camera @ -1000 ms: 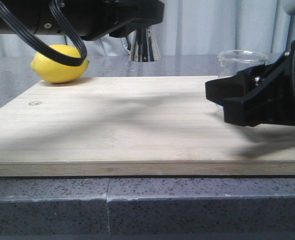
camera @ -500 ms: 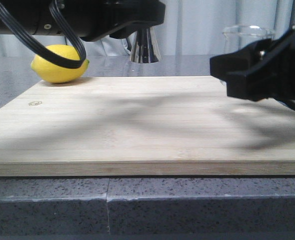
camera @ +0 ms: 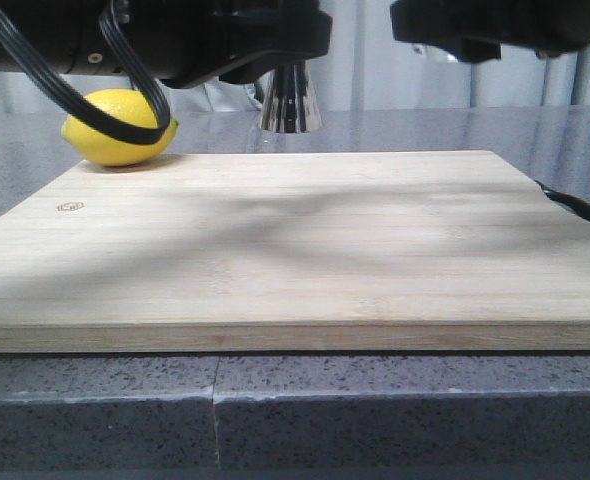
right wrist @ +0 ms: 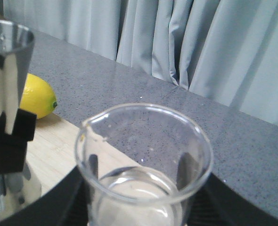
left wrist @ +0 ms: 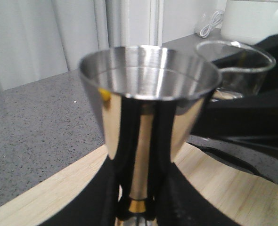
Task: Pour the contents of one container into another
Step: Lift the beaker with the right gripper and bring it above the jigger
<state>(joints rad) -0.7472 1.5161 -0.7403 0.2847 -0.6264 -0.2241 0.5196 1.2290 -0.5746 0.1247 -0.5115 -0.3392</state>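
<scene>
My left gripper [left wrist: 139,207] is shut on the gold-banded waist of the steel jigger [left wrist: 148,94], holding it upright above the board's far edge; in the front view its lower cone [camera: 290,100] shows under the left arm. My right gripper [right wrist: 141,188] is shut on the clear glass beaker [right wrist: 143,155], its fingers showing dark through the glass on both sides. The beaker stands upright, lip toward the jigger [right wrist: 4,70], and seems to hold some clear liquid. From the left wrist, the beaker [left wrist: 235,66] is close beside the jigger's rim. In the front view the right gripper [camera: 475,30] is at the top edge.
A bamboo cutting board [camera: 275,240] covers the grey speckled counter. A yellow lemon [camera: 120,127] lies at the board's far left corner, also seen as the lemon [right wrist: 35,96] from the right wrist. Grey curtains hang behind. A black cable [camera: 575,205] runs by the board's right edge.
My right gripper has lifted the beaker from board level to the top of the front view and shifted left toward the jigger. The left arm and jigger have stayed still.
</scene>
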